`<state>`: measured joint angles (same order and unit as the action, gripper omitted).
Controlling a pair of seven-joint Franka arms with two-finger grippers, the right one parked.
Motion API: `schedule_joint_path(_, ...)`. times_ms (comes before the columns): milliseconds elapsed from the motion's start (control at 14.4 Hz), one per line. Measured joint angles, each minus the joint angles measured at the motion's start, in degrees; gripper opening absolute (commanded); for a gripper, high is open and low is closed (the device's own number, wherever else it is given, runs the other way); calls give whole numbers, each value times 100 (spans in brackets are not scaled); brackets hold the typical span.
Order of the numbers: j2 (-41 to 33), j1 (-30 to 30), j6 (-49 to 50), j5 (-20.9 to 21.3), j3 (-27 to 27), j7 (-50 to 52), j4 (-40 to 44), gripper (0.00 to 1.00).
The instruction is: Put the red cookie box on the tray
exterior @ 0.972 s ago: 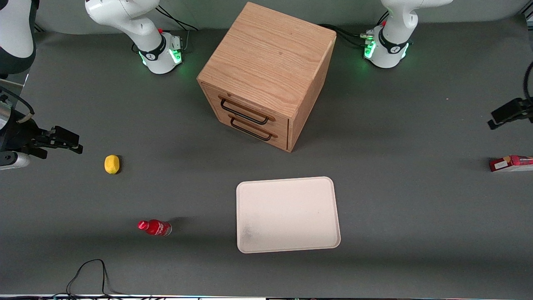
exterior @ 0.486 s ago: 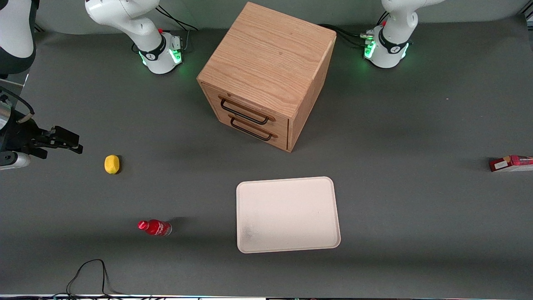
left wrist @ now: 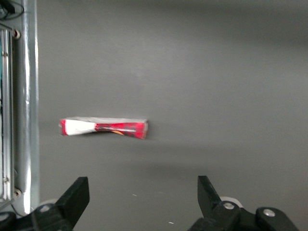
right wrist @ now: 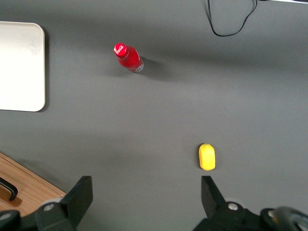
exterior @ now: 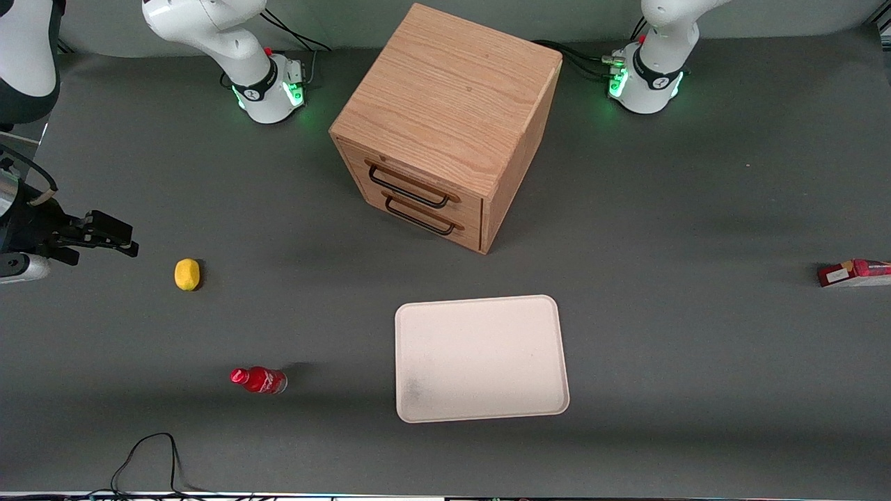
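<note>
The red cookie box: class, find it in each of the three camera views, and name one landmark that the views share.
Front view: red cookie box lies on the table at the working arm's end, cut by the picture's edge.
Left wrist view: red cookie box lies flat ahead of the open gripper.
Right wrist view: not in it.
Shared landmark: the grey table.

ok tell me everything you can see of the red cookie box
The red cookie box is a thin, long carton that looks like cardboard, red with a white patch at one end and small orange-tan marks. It lies flat on the grey table at the working arm's end, cut off by the front view's edge, far from the tray. Nothing touches it. The gripper hovers above it, apart, jaws open wider than the box's thin side.
</note>
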<state>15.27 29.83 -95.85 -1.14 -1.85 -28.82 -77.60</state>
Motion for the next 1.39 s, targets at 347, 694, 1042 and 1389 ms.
schedule_joint_path(347, 767, 805, -54, -222, 4, -1101, 677, 100)
schedule_joint_path(694, 894, 945, -89, -241, 21, -569, 779, 100)
schedule_joint_path(1042, 887, 912, -69, -241, 44, 2505, 756, 100)
schedule_joint_path(1389, 807, 893, -64, -239, 43, 5261, 741, 100)
